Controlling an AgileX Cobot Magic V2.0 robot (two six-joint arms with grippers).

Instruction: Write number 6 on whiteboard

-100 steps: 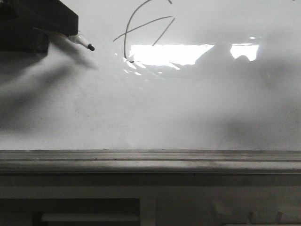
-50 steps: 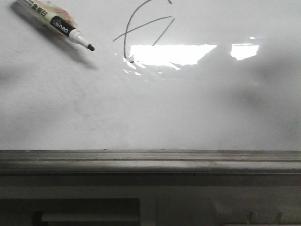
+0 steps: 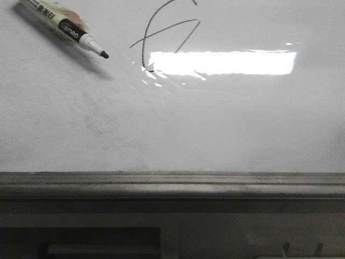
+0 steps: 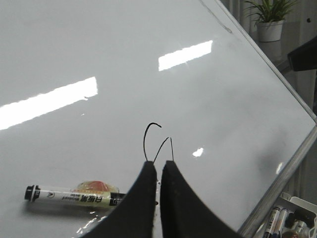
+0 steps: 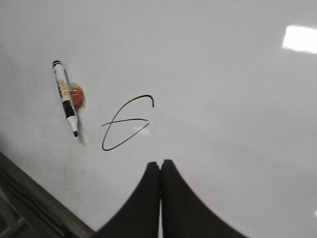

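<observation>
The whiteboard (image 3: 215, 124) fills the front view. The number 6 (image 3: 144, 40) is drawn in thin black lines near its top middle. It also shows in the left wrist view (image 4: 145, 141) and the right wrist view (image 5: 115, 130). A marker (image 3: 67, 28) lies uncapped on the board at the upper left, its black tip pointing toward the 6. It has an orange-red blob (image 5: 78, 95) on its barrel. My left gripper (image 4: 159, 162) is shut and empty, above the board, with the marker (image 4: 74, 195) lying beside it. My right gripper (image 5: 160, 162) is shut and empty, above the board near the 6. Neither gripper shows in the front view.
The board's grey metal edge (image 3: 172, 186) runs along its near side. In the left wrist view a tray with spare markers (image 4: 285, 223) sits past the board's edge (image 4: 297, 148), and a potted plant (image 4: 270, 20) stands beyond it. Bright glare (image 3: 221, 62) lies beside the 6.
The left gripper, over the marker a second ago, has left the front view and the marker stays lying on the board. The arm shadows have cleared off the board.
</observation>
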